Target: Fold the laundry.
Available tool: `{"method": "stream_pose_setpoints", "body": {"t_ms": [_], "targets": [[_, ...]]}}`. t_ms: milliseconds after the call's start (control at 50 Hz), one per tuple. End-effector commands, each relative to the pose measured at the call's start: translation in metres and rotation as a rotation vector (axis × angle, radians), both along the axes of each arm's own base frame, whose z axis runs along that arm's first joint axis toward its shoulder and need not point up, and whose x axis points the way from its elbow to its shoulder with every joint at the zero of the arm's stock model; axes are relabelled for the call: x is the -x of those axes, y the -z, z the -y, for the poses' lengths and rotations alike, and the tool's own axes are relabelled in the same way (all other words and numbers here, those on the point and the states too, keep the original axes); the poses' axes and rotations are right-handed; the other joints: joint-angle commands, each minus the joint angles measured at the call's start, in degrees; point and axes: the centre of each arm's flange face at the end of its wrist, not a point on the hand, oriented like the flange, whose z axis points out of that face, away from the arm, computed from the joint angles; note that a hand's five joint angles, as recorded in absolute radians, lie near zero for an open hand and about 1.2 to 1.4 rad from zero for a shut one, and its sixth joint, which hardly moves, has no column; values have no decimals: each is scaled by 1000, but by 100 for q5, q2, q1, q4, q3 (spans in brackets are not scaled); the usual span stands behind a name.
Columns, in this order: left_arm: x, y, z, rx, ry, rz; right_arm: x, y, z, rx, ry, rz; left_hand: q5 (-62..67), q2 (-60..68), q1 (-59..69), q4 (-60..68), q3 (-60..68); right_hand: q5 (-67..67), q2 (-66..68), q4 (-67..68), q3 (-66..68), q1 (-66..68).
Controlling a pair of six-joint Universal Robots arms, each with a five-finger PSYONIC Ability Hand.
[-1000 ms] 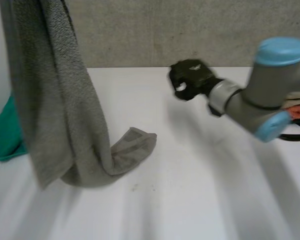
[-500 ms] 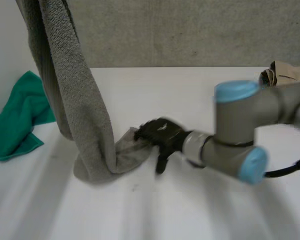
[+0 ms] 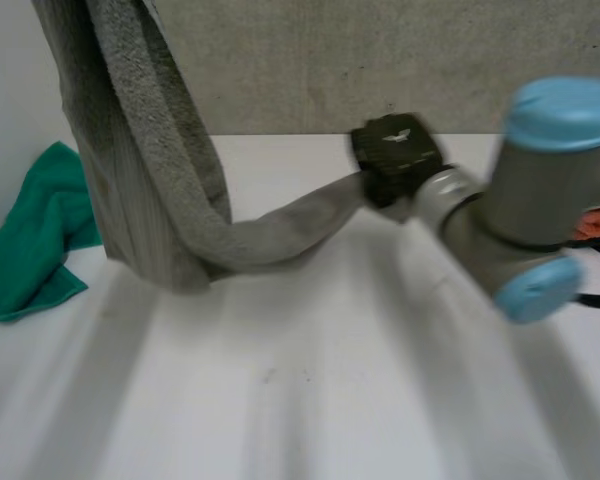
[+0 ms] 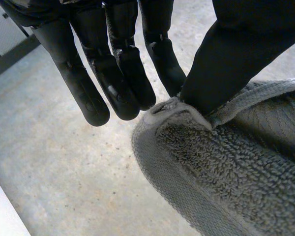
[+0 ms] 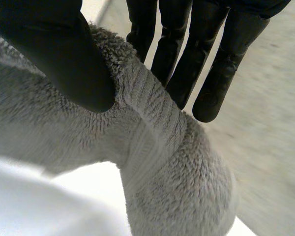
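Towel, grey and thick, hangs in a long drop from the left hand, whose thumb presses a hemmed bit of edge against its straight fingers, so that the edge is pinched. From the bottom of that drop the cloth runs across to the right hand, which has the other end clamped between its thumb and fingers, the woven band bunched under the thumb. Between the two hands the towel makes a sagging loop; whether its lowest fold brushes the worktop I cannot tell. A green cloth lies crumpled on the worktop beyond the hanging part, on the side away from the right hand.

As I judge it, the step in hand is opening the towel out: both ends are held, but it is bunched into a rope, not spread. The next move calls for drawing the hands apart and level until the edge between them runs taut, with both pinches firm because the pile looks heavy, then laying it flat on the bare worktop below the right hand for the first fold
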Motion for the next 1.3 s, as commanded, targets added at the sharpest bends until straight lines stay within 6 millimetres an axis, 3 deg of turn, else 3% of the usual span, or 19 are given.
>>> {"method": "stream_pose_setpoints", "body": {"t_ms": [20,160,220,240,300,320,380,420,460,540,620,800,940,1060,1120,1140,1200,1280,1300], "targets": [[6,30,17,-92,-5,33,76,6,-22,-49,109,-321,1453,1136,1482,1104,1162,1366,1263,1191,1203,2428],[15,82,55,-248,-15,90,95,44,-93,-226,-19,-552,1453,1136,1482,1104,1162,1366,1263,1191,1203,2428],[19,102,67,-308,-19,113,90,54,-109,-254,-66,-568,1453,1136,1482,1104,1162,-3575,-3678,-3750,-3738,-2513],[21,115,73,-348,-18,126,86,54,-110,-230,-76,-562,1453,1136,1482,1104,1162,-4606,-4709,-4781,-4769,-3544],[23,132,80,-394,-21,146,82,46,-97,-158,-45,-531,1453,1136,1482,1104,1162,-4868,-4971,-5043,-5031,-3806],[25,140,83,-414,-21,153,82,38,-84,-116,-9,-502,1453,1136,1482,1104,1162,-4885,-4988,-5060,-5048,-3823],[25,144,84,-429,-29,153,84,25,-67,-89,49,-439,1453,1136,1482,1104,1162,-4768,-4871,-4943,-4931,-3706],[24,144,84,-432,-44,146,89,13,-48,-96,107,-364,1453,1136,1482,1104,1162,-4617,-4720,-4792,-4779,-3555],[23,143,83,-431,-52,140,98,14,-28,-164,157,-300,1453,1136,1482,1104,1162,-4399,-4502,-4574,-4562,-3337],[21,135,80,-413,-59,130,106,19,-10,-304,171,-229,1453,1136,1482,1104,1162,-4297,-4401,-4473,-4460,-3236],[16,112,68,-353,-56,101,96,40,-1,-444,89,-190,1453,1136,1482,1104,1162,-4128,-4231,-4303,-4291,-3066],[12,68,37,-229,-29,55,72,68,26,-527,2,-73,1453,1136,1482,1104,1162,-4280,-4383,-4455,-4443,-3218],[12,63,28,-213,-18,54,25,89,10,-586,-184,-28,1453,1136,1482,1104,1162,-4129,-4232,-4304,-4291,-3067],[12,56,23,-190,-12,47,5,108,11,-583,-227,-30,1453,1136,1482,1104,1162,-3945,-4048,-4120,-4108,-2883],[12,54,22,-182,-12,45,0,115,10,-586,-237,-37,1453,1136,1482,1104,1162,-2586,-2690,-2762,-2749,-1525],[12,53,22,-180,-12,44,0,116,10,-584,-239,-41,1453,1136,1482,1104,1162,-1016,-1119,-1191,-1178,46],[12,53,22,-179,-12,46,0,114,11,-576,-239,-39,1453,1136,1482,1104,1162,1358,1255,1183,1195,2420],[11,55,25,-188,-20,49,1,95,11,-530,-237,-32,1453,1136,1482,1104,1162,1366,1263,1191,1203,2428],[10,57,27,-194,-24,51,3,81,9,-501,-234,-29,1453,1136,1482,1104,1162,1366,1263,1191,1203,2428]]}}
